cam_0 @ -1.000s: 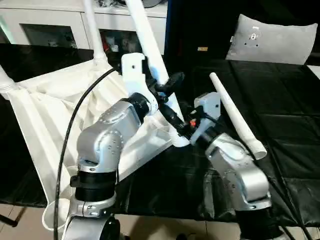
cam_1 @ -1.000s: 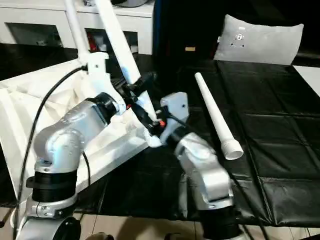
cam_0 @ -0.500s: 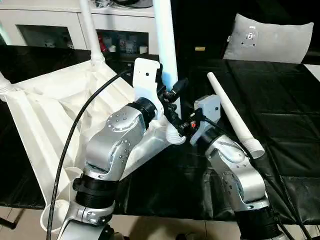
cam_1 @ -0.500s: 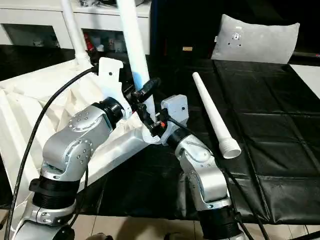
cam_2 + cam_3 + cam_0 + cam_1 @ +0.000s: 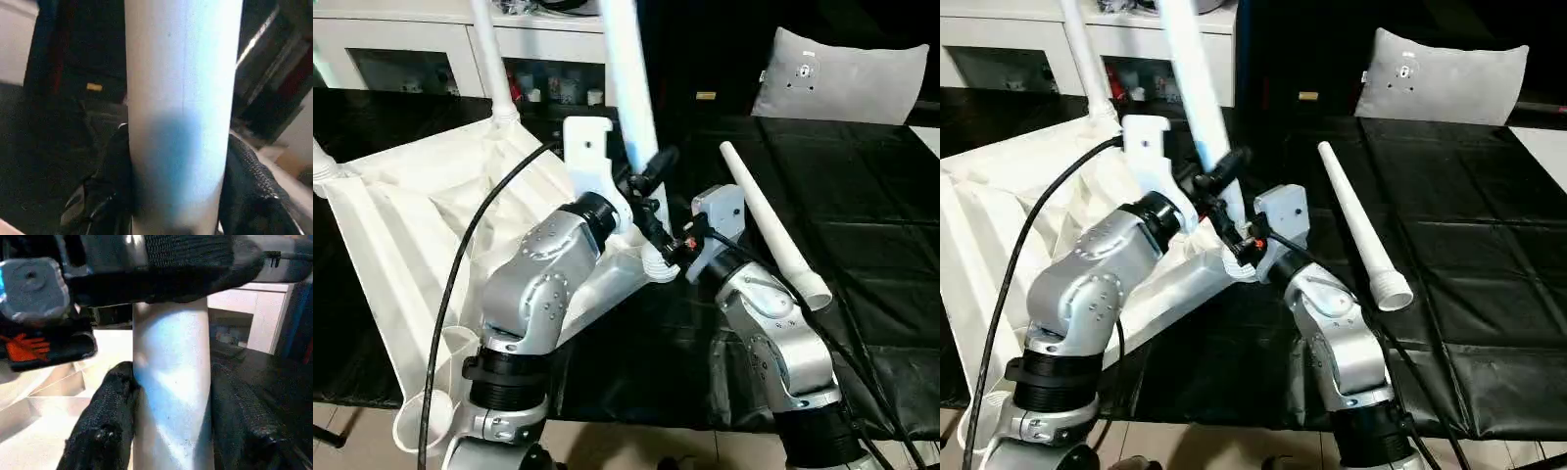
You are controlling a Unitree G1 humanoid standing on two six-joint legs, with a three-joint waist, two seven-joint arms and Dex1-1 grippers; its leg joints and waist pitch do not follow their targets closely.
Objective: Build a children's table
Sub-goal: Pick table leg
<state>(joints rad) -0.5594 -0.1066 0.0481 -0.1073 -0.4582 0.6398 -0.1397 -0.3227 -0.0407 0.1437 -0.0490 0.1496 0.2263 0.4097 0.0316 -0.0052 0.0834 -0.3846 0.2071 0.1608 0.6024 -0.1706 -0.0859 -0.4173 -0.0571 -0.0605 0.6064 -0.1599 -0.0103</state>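
Observation:
The children's table top (image 5: pixel 411 215) lies tilted with its ribbed underside up, on the left. Two white legs (image 5: pixel 489 59) stand in its far corner sockets. A third leg (image 5: pixel 628 88) rises nearly upright at the near right corner, not in the socket (image 5: pixel 654 266). My left gripper (image 5: pixel 644 191) is shut on this leg a little above its lower end, and its black fingers (image 5: pixel 244 186) press both sides of the tube. My right gripper (image 5: pixel 672 255) is shut on the same leg just below, fingers (image 5: pixel 105 431) hugging it. A fourth leg (image 5: pixel 769 220) lies loose to the right.
A black cover (image 5: pixel 871 255) spreads over the work surface under the loose leg. A grey-white cushion (image 5: pixel 842 83) leans at the back right. A white cabinet (image 5: pixel 411 49) stands behind the table top. A black cable (image 5: pixel 450 294) runs along my left arm.
The held leg has swung from a slant to nearly upright over the corner socket. My left gripper's fingers have narrowed onto it. The right gripper keeps its hold.

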